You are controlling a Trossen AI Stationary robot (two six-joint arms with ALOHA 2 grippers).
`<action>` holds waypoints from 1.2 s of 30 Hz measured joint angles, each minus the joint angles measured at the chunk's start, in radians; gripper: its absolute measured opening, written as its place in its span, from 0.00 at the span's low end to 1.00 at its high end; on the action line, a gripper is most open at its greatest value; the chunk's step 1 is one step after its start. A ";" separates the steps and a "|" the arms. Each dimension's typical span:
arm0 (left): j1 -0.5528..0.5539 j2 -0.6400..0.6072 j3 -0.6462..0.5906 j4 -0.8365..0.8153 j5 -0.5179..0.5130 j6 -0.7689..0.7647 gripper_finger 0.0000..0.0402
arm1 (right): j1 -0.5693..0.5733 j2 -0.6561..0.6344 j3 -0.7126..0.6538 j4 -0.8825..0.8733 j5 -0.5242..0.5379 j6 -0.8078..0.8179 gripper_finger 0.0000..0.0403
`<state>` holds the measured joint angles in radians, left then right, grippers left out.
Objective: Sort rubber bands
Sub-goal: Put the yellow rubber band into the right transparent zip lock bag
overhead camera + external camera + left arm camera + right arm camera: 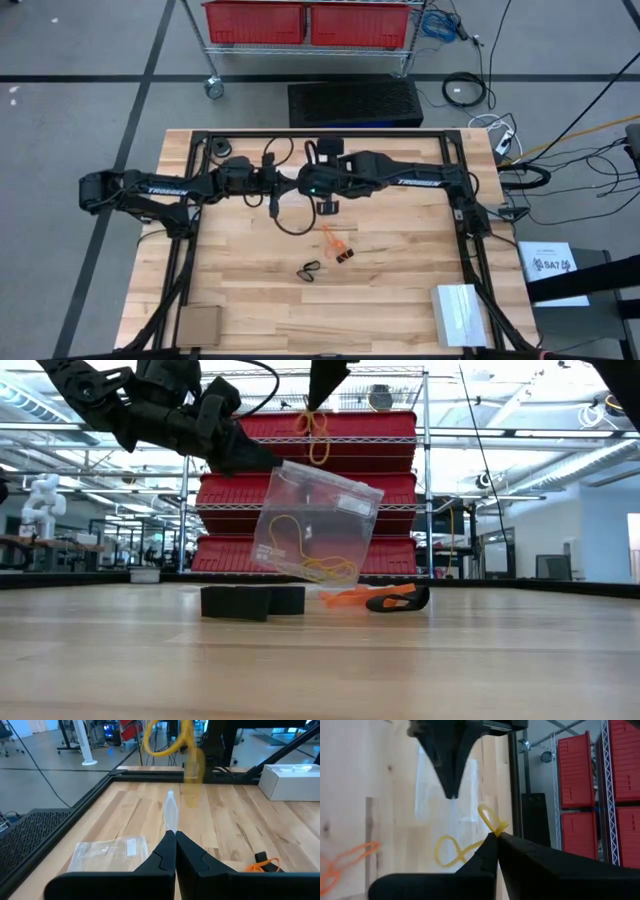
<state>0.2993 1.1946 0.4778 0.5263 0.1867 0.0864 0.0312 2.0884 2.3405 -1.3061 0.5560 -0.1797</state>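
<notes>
"TROSSEN" reads, white on each arm (165,186), and "SA7" at the right of the high view.

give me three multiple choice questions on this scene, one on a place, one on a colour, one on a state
1. Where is the clear bag?
A. flat on the table
B. held in the air
C. in a red bin

2. What colour is the band in the right gripper?
A. yellow
B. black
C. blue

3. How is the left gripper?
A. wide open
B. out of view
C. shut on the bag

Answers: 1 B, the low view shows it hanging above the table; 2 A, yellow loops hang from its tips; 3 C, its fingers pinch the bag's edge.
</notes>
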 joint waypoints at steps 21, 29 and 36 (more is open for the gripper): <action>-0.007 0.000 0.000 0.011 0.003 0.005 0.00 | -0.013 -0.001 -0.073 -0.002 -0.039 -0.075 0.00; -0.007 0.000 0.000 0.011 0.003 0.005 0.00 | -0.010 0.000 -0.190 0.025 -0.044 -0.091 0.00; -0.007 0.000 0.000 0.010 0.010 0.004 0.00 | -0.033 0.000 -0.253 0.065 -0.098 -0.106 0.00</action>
<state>0.2924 1.1946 0.4778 0.5365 0.1966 0.0906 -0.0020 2.0888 2.0879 -1.2408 0.4582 -0.2861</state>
